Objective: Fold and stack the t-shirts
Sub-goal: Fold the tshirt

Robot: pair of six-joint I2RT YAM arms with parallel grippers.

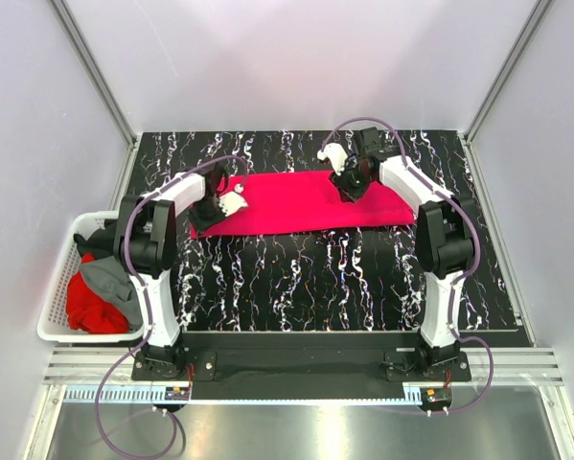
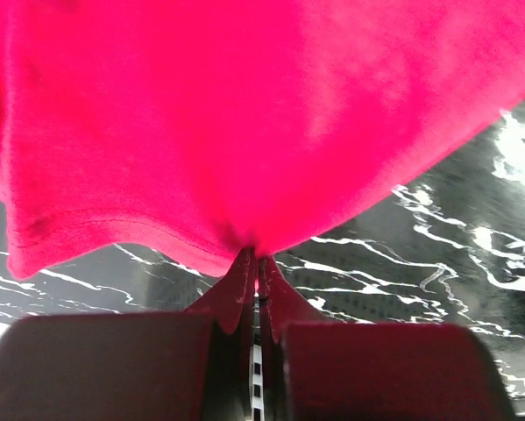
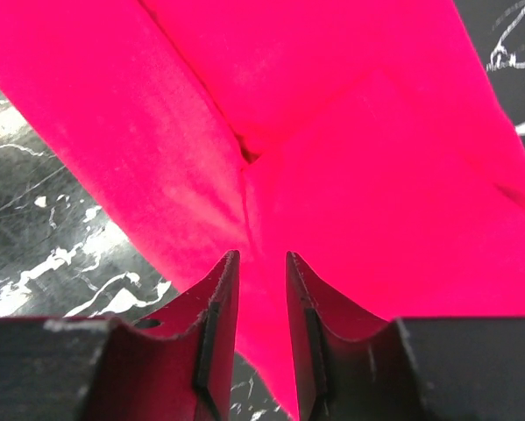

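A bright crimson-pink t-shirt (image 1: 306, 203) lies as a long flat strip across the middle of the black marbled table. My left gripper (image 1: 213, 207) is at its left end. In the left wrist view this gripper (image 2: 254, 256) is shut on the hem of the pink cloth (image 2: 244, 114), which bunches up at the fingertips. My right gripper (image 1: 350, 184) is low over the strip's middle, right of centre. Its jaws (image 3: 262, 260) stand open, a narrow gap apart. A crease of the pink cloth (image 3: 350, 132) runs just ahead of them, and nothing is pinched.
A white lattice basket (image 1: 52, 287) sits off the table's left edge beside the left arm. It holds a red shirt (image 1: 90, 307), a grey one (image 1: 109, 278) and a black one (image 1: 100, 238). Marbled tabletop (image 1: 315, 278) lies between the strip and the arm bases.
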